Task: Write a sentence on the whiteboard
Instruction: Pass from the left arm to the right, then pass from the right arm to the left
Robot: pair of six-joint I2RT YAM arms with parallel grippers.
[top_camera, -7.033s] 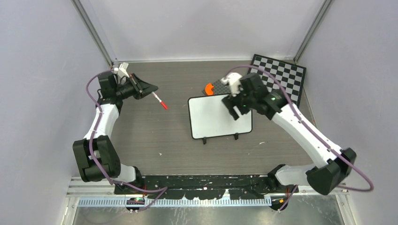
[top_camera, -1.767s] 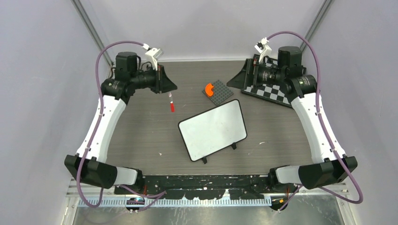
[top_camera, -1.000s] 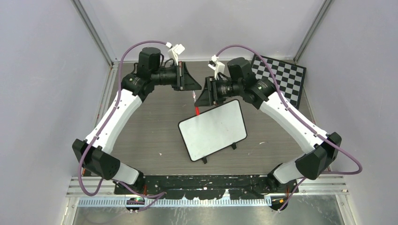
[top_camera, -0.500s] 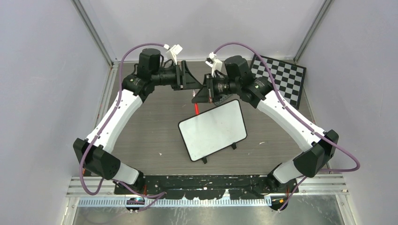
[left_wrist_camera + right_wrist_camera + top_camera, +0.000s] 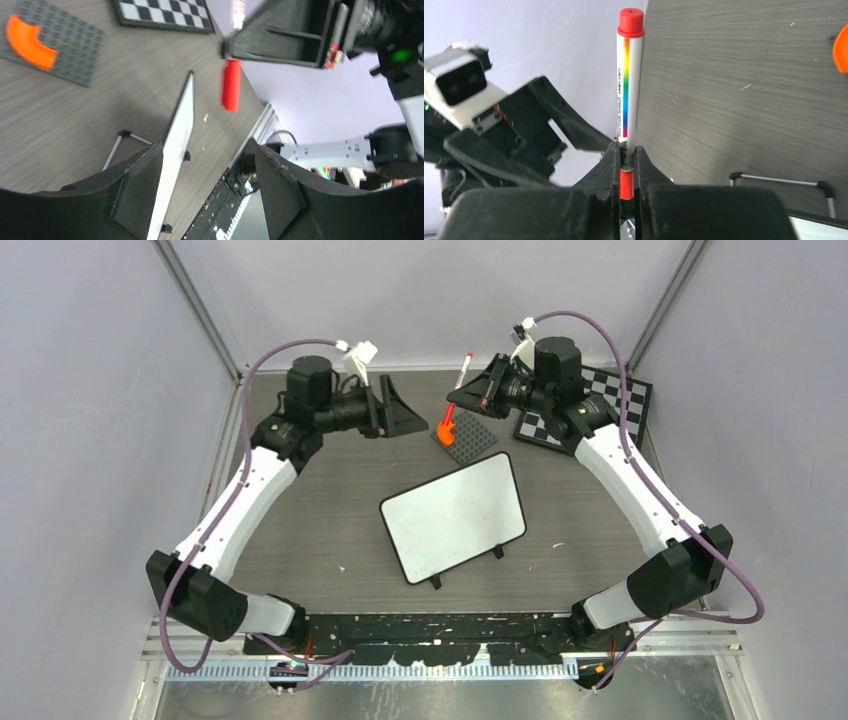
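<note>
The left fingers (image 5: 405, 417) are set wide apart, with nothing between them, over the far part of the dark wood-grain bench (image 5: 320, 510). The small white rectangular whiteboard (image 5: 455, 517) is located at bench centre, with its long axis running from near-left to far-right. The right fingers (image 5: 470, 395) are closed on a white-barrelled, red-capped marker (image 5: 629, 85), which is directed toward the back wall.

Pale lilac walls (image 5: 90, 390) (metal rails (image 5: 197, 305) in the corners) enclose a dark wood-grain tabletop (image 5: 300, 520).
</note>
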